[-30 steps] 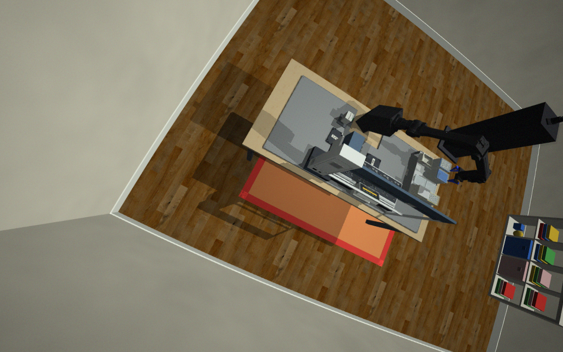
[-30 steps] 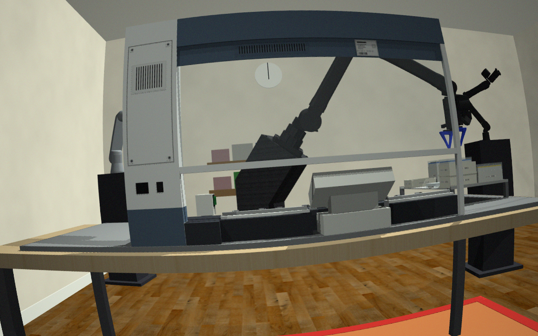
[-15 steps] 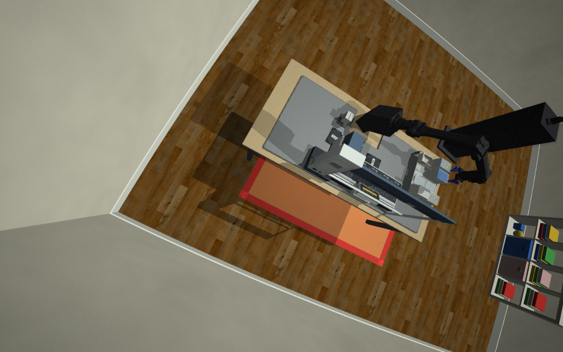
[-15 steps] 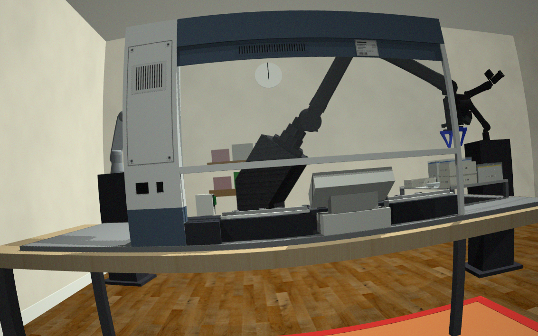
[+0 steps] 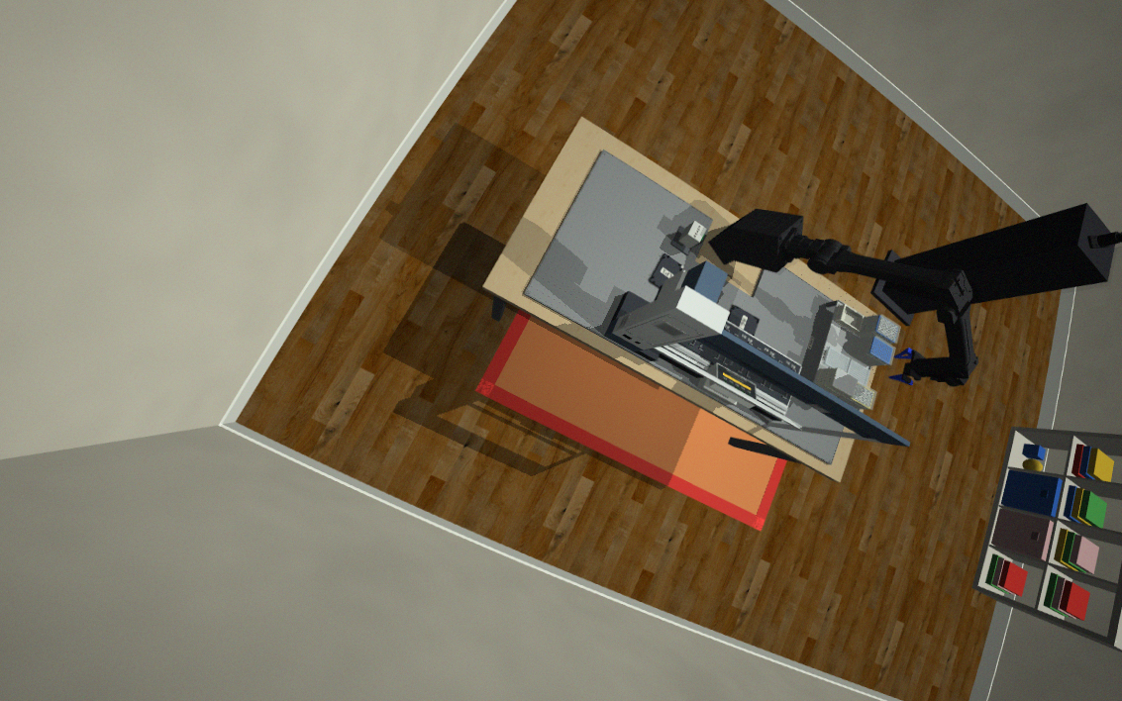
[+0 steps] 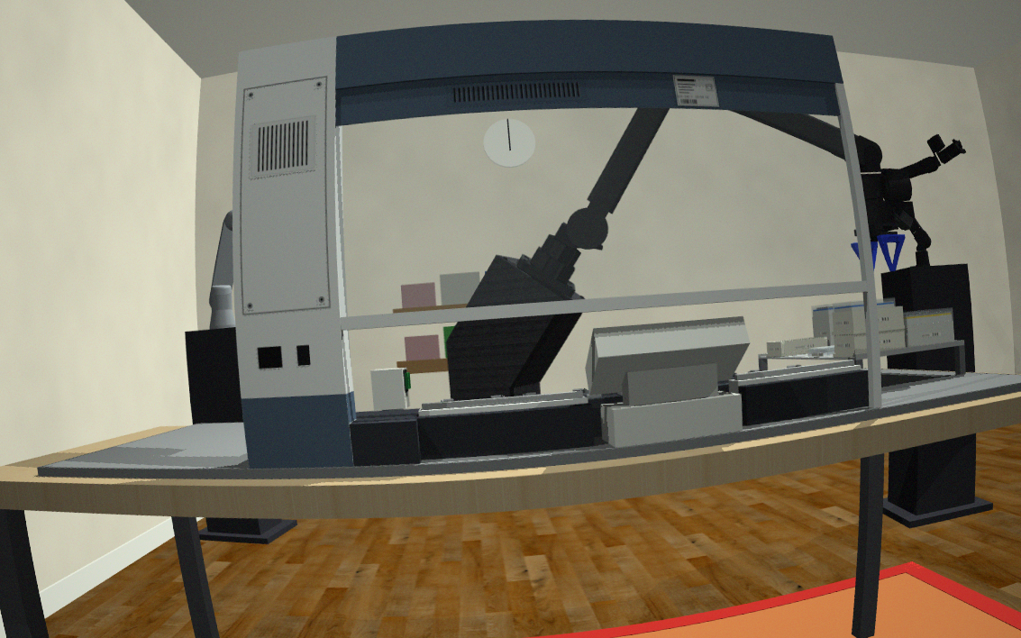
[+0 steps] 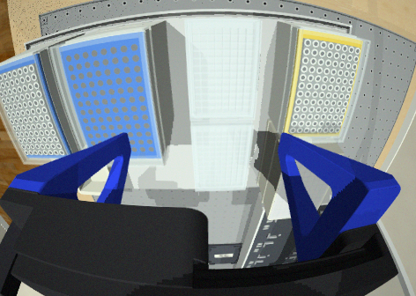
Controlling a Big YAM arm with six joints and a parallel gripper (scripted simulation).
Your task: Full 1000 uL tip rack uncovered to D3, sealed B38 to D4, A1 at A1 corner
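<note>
My gripper (image 5: 893,365) (image 6: 880,268) (image 7: 204,141) is open and empty, above the SHELF (image 7: 176,160). A blue rack (image 7: 19,112) (image 5: 887,328) at the far left of the wrist view shows pale rings under its cover. Beside it, a second blue rack (image 7: 110,94) (image 5: 880,350) shows dark holes in a blue plate. Two clear, ribbed flat pieces (image 7: 222,72) (image 7: 222,156) lie in the middle, between the fingers. A yellow-edged rack (image 7: 326,81) (image 6: 929,326) on the right shows pale rings. Stacked white blocks (image 6: 867,321) stand beside it; their IDs are unreadable. D3 and D4 cannot be made out.
The instrument's blue top beam (image 6: 586,55) and side frame rise beside the SHELF. The right finger covers part of the block stack in the wrist view. A pale open container (image 5: 849,314) stands near the blue racks. A pegboard (image 7: 379,90) lies under the SHELF.
</note>
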